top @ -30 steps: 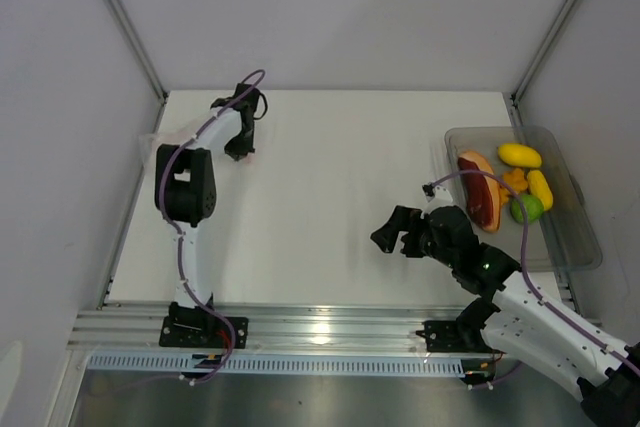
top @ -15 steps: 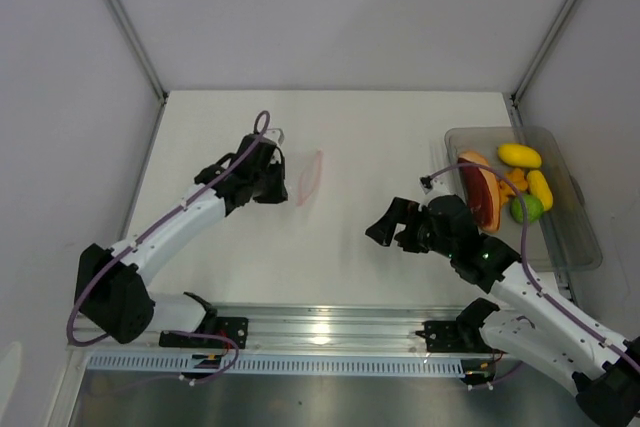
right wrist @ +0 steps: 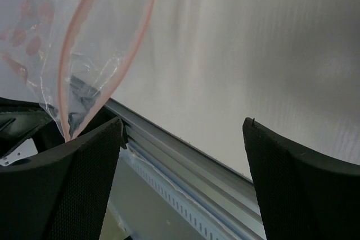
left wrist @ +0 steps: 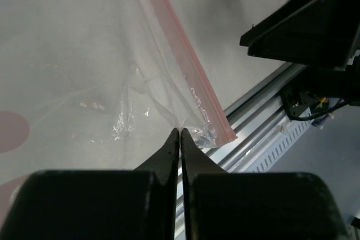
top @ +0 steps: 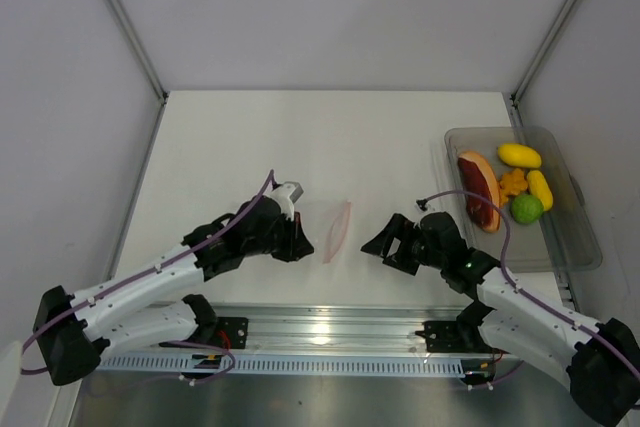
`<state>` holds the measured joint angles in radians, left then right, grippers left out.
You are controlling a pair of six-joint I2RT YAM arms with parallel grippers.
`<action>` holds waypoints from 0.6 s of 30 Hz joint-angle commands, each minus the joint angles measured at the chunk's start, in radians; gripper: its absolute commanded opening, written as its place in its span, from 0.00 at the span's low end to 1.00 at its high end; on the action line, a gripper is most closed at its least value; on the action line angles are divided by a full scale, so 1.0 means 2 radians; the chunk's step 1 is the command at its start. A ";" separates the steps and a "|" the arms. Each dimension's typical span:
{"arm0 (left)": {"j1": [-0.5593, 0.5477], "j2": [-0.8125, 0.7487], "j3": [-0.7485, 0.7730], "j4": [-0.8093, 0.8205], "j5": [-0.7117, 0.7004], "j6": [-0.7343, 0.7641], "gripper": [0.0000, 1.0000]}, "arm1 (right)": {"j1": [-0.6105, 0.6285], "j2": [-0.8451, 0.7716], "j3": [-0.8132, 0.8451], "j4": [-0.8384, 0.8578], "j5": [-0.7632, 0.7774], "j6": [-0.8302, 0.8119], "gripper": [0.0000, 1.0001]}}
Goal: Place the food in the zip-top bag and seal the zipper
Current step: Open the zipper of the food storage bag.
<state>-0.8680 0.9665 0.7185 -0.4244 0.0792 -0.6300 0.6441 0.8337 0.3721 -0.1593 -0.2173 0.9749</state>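
Rail [top: 320, 325] and arm bases lie nearest, just on the near side of the bag [top: 337, 232], which appears to be held up off the table [top: 330, 137] between my two grippers. On the bag's left, my left gripper [top: 296, 243] has its fingers pressed together on the crinkled film at a corner of the bag, just beside one end of the zipper [left wrist: 185, 60]. On the bag's right, my right gripper [top: 385, 245] is spread wide and holds nothing. It points at the bag from close by but does not touch it. In its wrist view the pink strip curves round in a narrow loop, so I judge the mouth to be unsealed and slightly parted. I can see no food inside the clear film. Farther off, well to the right of the bag and a little beyond it, the tray [top: 580, 237] holds all the food [top: 478, 190] that I can see: the reddish-brown piece, two yellow ones, the orange one and the lime. I judge the task barely begun. The bag is in my grasp and nothing more. The mouth has yet to be held open, every piece has to come across from the tray, and the zipper must then be pressed closed along its length.
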 commanded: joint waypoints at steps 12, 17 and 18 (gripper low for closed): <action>-0.046 -0.084 -0.032 0.020 0.014 -0.043 0.00 | 0.015 0.091 -0.036 0.199 -0.023 0.073 0.85; -0.059 -0.093 -0.033 0.022 0.016 -0.051 0.01 | 0.031 0.132 -0.015 0.228 -0.019 0.075 0.83; -0.060 -0.094 -0.033 0.022 0.016 -0.052 0.01 | 0.034 0.139 -0.010 0.230 -0.016 0.072 0.82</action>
<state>-0.9733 0.7944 0.6598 -0.4088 0.0917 -0.7078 0.6945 1.0840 0.3019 0.2111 -0.2607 1.1141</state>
